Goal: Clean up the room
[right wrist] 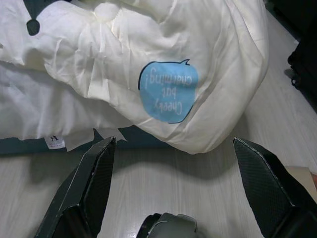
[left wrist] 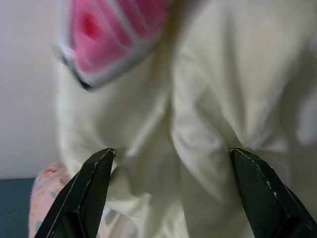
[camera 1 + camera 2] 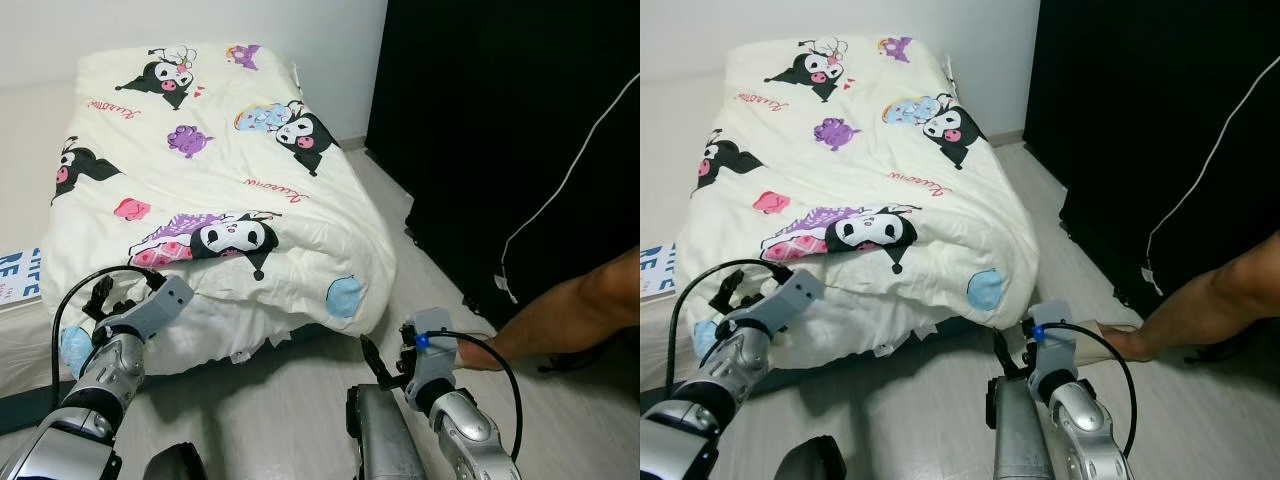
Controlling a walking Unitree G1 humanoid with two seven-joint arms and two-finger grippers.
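So the cream comforter point(image 3: 210, 190) lies rumpled on the bed, its near edge spilling over the mattress's foot edge toward the floor. The left gripper point(image 2: 171, 196), jaws wide, sits right at that bunched edge, probably to grab it; the right gripper point(image 1: 173, 191), also wide, hovers over the floor point(image 3: 300, 400) near the overhanging corner. A person's leg point(image 3: 570, 320) stands just beside it.

Duvet point(image 3: 260, 200): soft matt printed cloth, creased; floor point(image 3: 300, 410): pale smooth wood-look boards; gripper fingers point(image 1: 94, 183): matt black plastic
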